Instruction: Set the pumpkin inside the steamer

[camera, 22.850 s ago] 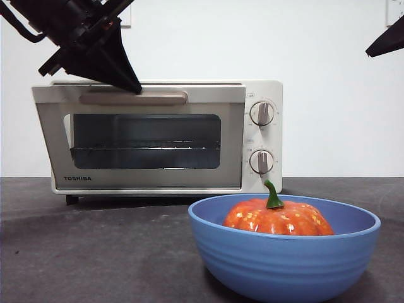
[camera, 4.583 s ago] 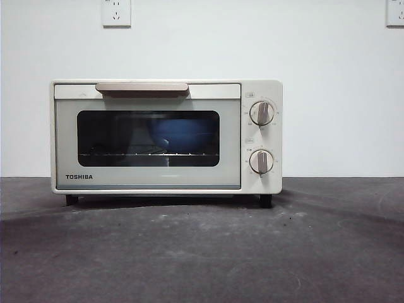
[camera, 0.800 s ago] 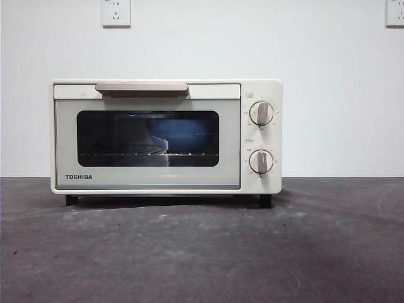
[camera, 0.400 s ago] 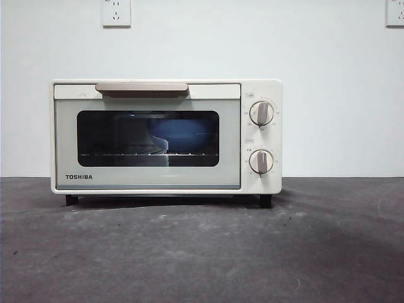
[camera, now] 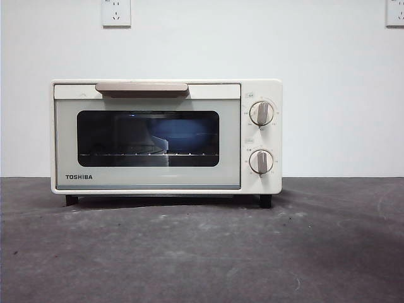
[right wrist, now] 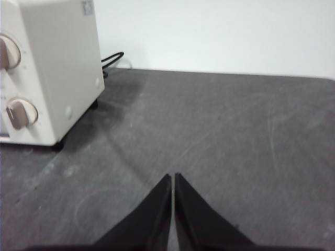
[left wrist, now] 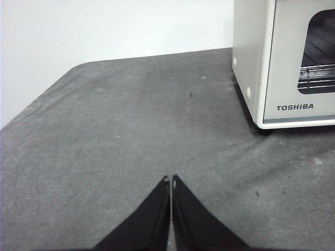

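The cream-white steamer (camera: 165, 137) stands at the back of the table with its door shut. A blue shape (camera: 183, 134) shows dimly behind its dark glass window. The pumpkin is hidden from view. My left gripper (left wrist: 171, 180) is shut and empty, low over the table on the side of the steamer (left wrist: 285, 63) with the TOSHIBA mark. My right gripper (right wrist: 173, 177) is shut and empty, over the table on the side of the steamer (right wrist: 47, 68) with the knobs. Neither gripper shows in the front view.
The dark grey table (camera: 202, 252) stretches in front of the steamer. A black power cord (right wrist: 112, 57) runs behind the steamer. Two wall sockets (camera: 116, 12) sit high on the white wall.
My right gripper moved over the last second. Much earlier the door was open with a gripper at its handle, and the pumpkin sat in a blue bowl in front.
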Tool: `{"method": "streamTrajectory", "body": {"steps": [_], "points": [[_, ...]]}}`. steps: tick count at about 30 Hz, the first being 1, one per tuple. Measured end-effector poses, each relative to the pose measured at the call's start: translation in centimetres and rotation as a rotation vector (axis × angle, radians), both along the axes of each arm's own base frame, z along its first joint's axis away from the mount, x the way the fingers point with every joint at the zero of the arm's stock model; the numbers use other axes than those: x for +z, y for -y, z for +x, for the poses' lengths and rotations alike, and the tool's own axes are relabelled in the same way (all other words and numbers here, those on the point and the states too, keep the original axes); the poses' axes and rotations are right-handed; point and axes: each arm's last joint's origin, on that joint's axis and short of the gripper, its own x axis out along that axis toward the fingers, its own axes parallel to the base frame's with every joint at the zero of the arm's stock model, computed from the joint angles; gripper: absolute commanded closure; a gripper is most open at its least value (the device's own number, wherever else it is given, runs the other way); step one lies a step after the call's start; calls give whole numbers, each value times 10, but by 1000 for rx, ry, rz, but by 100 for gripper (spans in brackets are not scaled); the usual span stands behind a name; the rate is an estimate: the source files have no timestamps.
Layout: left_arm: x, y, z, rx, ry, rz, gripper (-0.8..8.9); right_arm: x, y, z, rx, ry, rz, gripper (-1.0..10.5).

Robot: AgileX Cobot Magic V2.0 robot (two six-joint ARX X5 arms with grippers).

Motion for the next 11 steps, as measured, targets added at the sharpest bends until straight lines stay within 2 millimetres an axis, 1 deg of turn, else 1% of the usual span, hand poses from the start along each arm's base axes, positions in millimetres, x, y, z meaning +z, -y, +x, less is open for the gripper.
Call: {"method": "streamTrajectory", "body": {"steps": [3, 11], "points": [[0, 0, 0, 0, 0, 0, 795, -5, 0, 0, -3, -51, 15, 941], [0, 0, 0, 0, 0, -1, 795, -5, 0, 0, -6, -49, 41, 941]]}}
